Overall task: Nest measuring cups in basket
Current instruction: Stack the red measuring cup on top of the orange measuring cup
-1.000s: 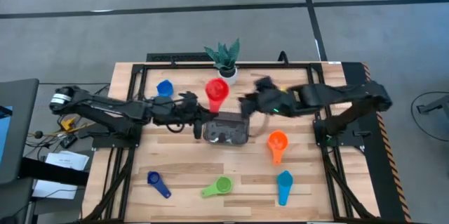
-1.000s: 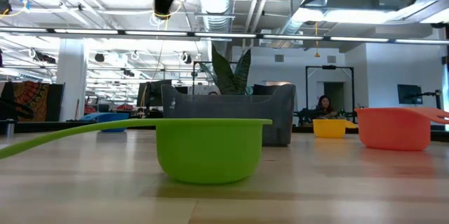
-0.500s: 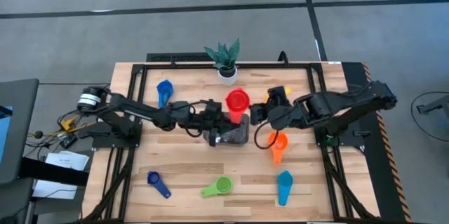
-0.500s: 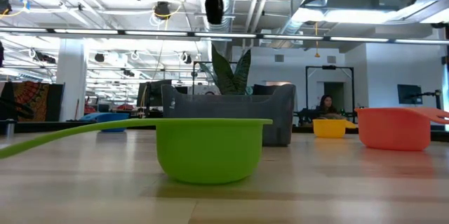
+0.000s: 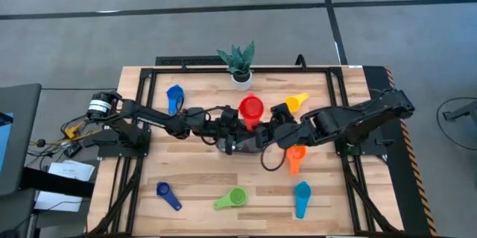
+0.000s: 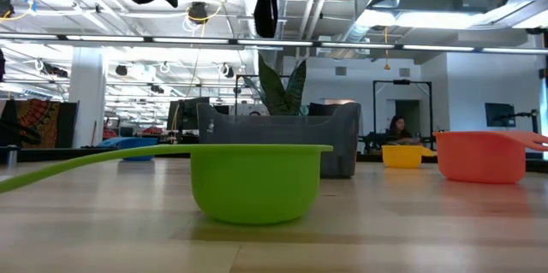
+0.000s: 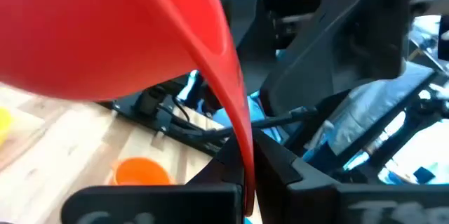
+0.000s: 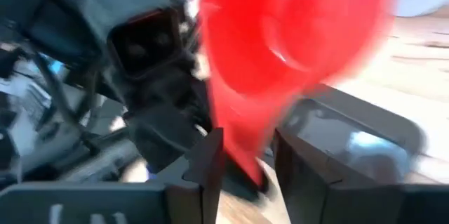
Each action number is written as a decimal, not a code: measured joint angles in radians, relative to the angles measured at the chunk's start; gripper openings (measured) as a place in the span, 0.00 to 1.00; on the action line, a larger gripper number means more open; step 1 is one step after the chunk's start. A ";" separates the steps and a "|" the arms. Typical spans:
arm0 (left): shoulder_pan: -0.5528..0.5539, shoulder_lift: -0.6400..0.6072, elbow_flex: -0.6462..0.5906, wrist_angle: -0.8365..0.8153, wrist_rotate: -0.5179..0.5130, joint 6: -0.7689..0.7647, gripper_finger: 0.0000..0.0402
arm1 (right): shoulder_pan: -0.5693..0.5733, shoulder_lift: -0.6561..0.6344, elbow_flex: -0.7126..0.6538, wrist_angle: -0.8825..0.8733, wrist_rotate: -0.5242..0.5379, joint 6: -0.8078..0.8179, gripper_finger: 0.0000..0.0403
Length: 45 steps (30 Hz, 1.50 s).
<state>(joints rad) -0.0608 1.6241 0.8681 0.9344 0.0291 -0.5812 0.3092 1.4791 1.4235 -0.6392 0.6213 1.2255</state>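
Mid-air handover above the basket (image 5: 240, 142) | left gripper (image 5: 235, 119) pinches the red cup (image 5: 251, 108) by its handle | right gripper (image 5: 262, 135), fingers spread around that handle, apparently positioned to take it (six cups wait on the table (image 5: 201, 186))

Overhead looks straight down, low camera skims the tabletop, both wrists crowd the red cup (image 5: 251, 108).

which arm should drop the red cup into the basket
Right. The left end effector is shut on the red cup's handle and holds it above the basket. The right end effector flanks the handle, fingers open to take it.
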 joint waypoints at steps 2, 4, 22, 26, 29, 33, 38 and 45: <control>0.000 0.000 0.000 0.001 0.015 -0.002 0.00 | -0.007 0.000 -0.001 0.000 -0.020 -0.004 0.33; 0.000 0.000 0.000 -0.001 0.017 -0.005 0.00 | -0.010 0.009 0.000 0.006 -0.021 -0.004 0.30; 0.023 -0.001 0.000 -0.001 0.091 -0.033 0.16 | -0.033 -0.015 0.000 0.026 -0.120 -0.146 0.01; 0.030 -0.010 0.000 -0.025 0.116 -0.027 0.25 | -0.037 -0.049 -0.002 -0.026 -0.134 -0.159 0.01; 0.036 -0.036 0.000 -0.069 0.132 0.007 0.30 | -0.033 -0.079 -0.002 -0.091 -0.131 -0.157 0.01; 0.040 -0.092 0.001 -0.168 0.131 0.078 0.34 | -0.014 -0.106 -0.008 -0.172 -0.129 -0.147 0.01; 0.055 -0.176 0.001 -0.345 0.063 0.172 0.35 | 0.040 -0.171 -0.130 -0.165 -0.159 -0.034 0.01; 0.072 -0.301 0.000 -0.550 -0.015 0.288 0.35 | 0.172 -0.332 -0.466 0.128 -0.182 0.148 0.01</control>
<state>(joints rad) 0.0108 1.3235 0.8681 0.3839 0.0145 -0.2935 0.4816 1.1467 0.9578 -0.5116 0.4398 1.3734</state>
